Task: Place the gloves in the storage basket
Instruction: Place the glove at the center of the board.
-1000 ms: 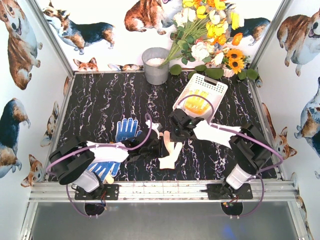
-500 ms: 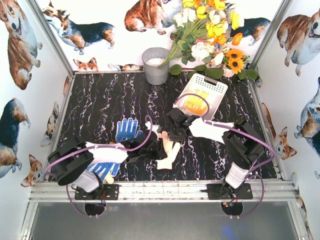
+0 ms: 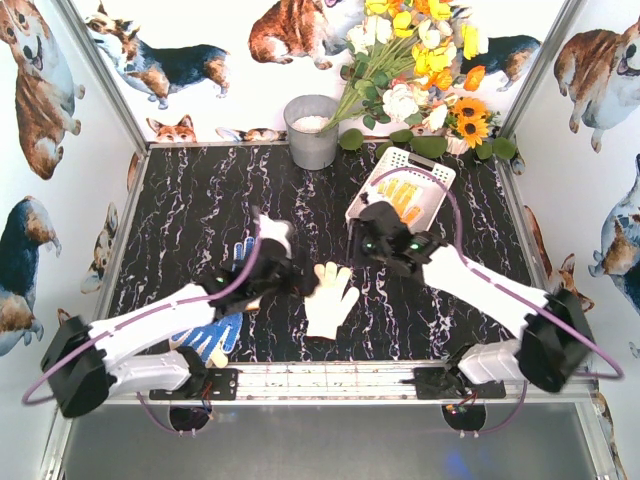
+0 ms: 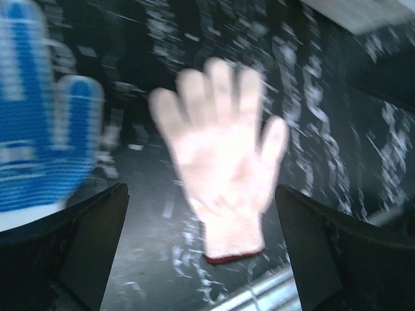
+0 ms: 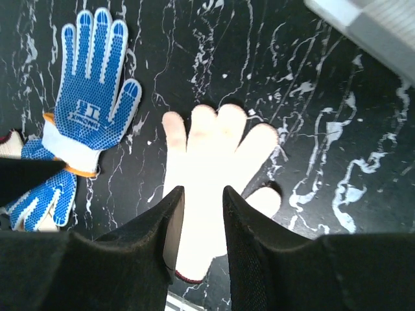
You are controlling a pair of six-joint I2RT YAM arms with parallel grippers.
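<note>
White glove point(image 3: 330, 298), item one: we find it flat on the table point(image 3: 200, 190), palm spread, red-edged cuff toward the arms' bases. It lies on the near-left side of the storage basket point(image 3: 425, 163) and apart from it. Nothing grips it. We judge it the piece in hand, lying open so that either arm can come down on it.

Yellow glove point(image 3: 403, 198), item two: inside the basket, partly hidden by the right arm. We count this one as done.

Blue glove point(image 5: 94, 71), item three, and second blue glove point(image 5: 42, 188), item four: cuff to cuff, farther left of the basket than the white one, both partly under the left arm in the top view. Something cream shows beneath them; we cannot tell what. These we judge not yet started.

Left gripper point(image 4: 201, 188): fingers spread wide, nothing between them, hanging over the white glove on the side away from the basket. That spread would suit straddling the palm.

Right gripper point(image 5: 203, 191): fingers a narrow slot apart and empty, the white glove showing through the gap. It stands between that glove and the basket, so we judge it the better placed to carry.
</note>
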